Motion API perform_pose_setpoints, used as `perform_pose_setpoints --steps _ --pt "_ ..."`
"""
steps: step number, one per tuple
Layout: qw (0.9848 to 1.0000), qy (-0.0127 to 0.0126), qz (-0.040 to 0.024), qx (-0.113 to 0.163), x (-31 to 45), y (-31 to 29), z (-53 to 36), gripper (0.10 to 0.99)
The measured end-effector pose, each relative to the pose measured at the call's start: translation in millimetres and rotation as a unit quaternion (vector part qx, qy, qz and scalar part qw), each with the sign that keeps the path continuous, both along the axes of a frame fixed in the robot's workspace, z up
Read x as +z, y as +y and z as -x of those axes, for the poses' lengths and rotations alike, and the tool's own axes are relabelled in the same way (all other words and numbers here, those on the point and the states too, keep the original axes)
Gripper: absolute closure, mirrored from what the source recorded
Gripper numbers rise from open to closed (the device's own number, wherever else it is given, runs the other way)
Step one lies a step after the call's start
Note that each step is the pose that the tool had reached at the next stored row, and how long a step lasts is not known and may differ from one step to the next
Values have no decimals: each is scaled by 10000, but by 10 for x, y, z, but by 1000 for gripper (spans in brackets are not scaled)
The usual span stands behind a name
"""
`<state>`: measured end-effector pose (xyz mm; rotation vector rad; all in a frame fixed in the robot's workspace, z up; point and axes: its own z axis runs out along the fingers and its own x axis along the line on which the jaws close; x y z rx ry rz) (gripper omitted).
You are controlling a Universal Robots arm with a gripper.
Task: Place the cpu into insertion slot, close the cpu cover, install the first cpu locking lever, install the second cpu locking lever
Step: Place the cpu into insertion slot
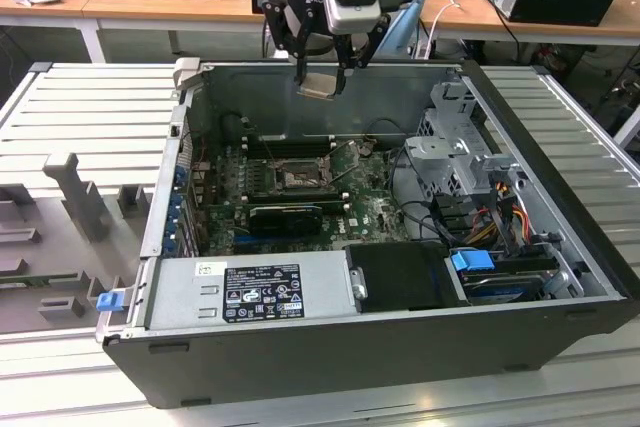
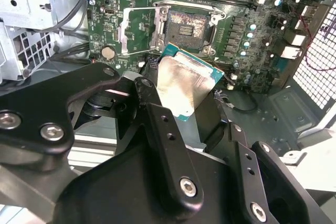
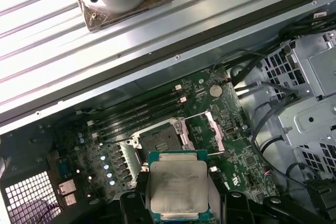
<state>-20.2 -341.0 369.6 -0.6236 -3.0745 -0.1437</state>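
1. At the exterior view's left, the ribbed grey bench (image 1: 90, 117) carries grey fixture blocks (image 1: 70, 187), just beside the open computer case (image 1: 400, 367).
2. Inside the case, a silvery power supply (image 1: 250, 292) sits along the near wall, with the green motherboard (image 1: 375, 212) behind it.
3. The insertion slot (image 1: 297, 178) lies left of the board's middle. In both wrist views (image 2: 186, 24) (image 3: 157, 140) its dark centre is bare, with nothing seated in it.
4. The cpu cover (image 2: 134, 30) is swung open and lies just beside the slot, the green board showing through its window. It appears the same way in the first wrist view (image 3: 207, 132).
5. The gripper (image 1: 320, 72) hangs above the board near the case's far wall, well apart from the slot. Its fingers (image 2: 157, 124) are set wide on the cpu (image 1: 320, 85), gripping opposite edges.
6. The cpu is held in the air, slightly tilted, its pale metal face towards both wrist cameras (image 2: 186, 85) (image 3: 177, 187).
7. At the exterior view's right stands a metal drive cage (image 1: 460, 157), with coloured cables (image 1: 505, 202) beside it.
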Motion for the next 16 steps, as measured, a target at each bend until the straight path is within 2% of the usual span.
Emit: perform_pose_setpoints --steps 16 --pt "9992 0 0 -397 0 0 0 561"
